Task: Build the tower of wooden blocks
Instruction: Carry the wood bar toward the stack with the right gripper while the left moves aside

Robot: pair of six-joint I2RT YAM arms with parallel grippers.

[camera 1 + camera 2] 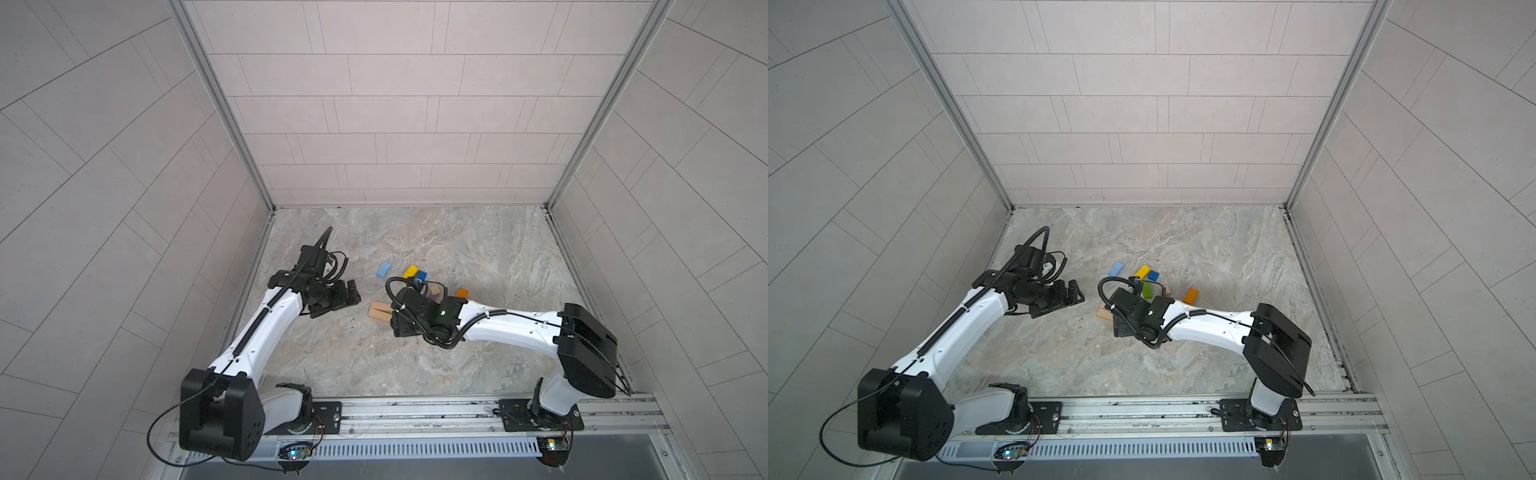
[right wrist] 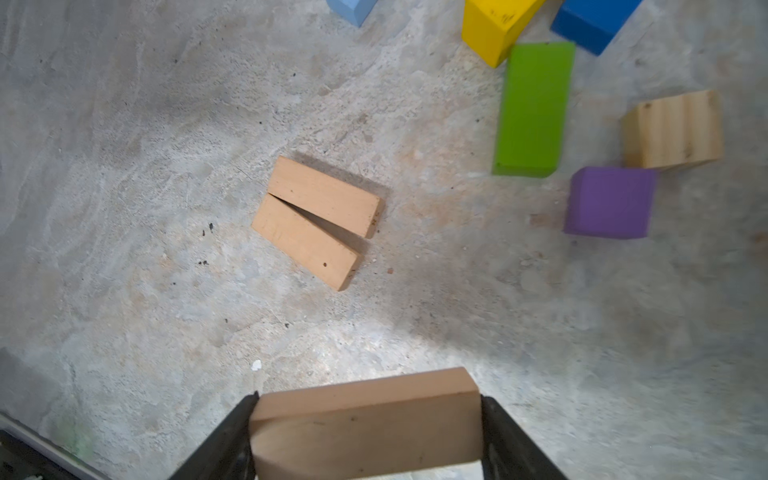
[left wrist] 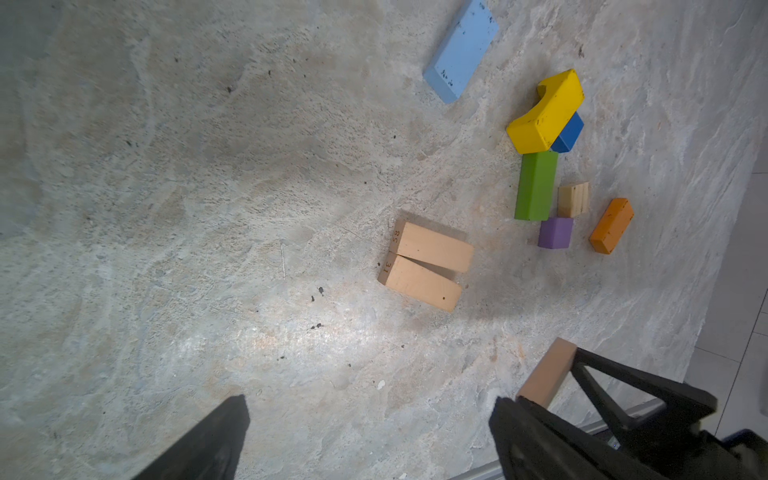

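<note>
A robotics lab test cell is indicated: the work area is boxed in on three sides by tile-patterned panel walls [image 1: 407, 124] joined with aluminium corner profiles [image 1: 220, 104], over a stone-patterned tabletop [image 1: 457, 353]. A left arm [image 1: 257, 332] and a right arm [image 1: 511, 328], both white and black, are bolted to an aluminium rail [image 1: 415, 411] along the front edge, with a slotted cable duct [image 1: 415, 449] and a small lit circuit board [image 1: 295, 453] mounted beside it. Loose wood blocks [image 1: 412, 271] are seen on the surface.

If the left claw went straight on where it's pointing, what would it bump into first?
Probably the two tan bars lying side by side, straight ahead of the open left claw. It tilts downward, so it might touch the bare table just before them.
</note>
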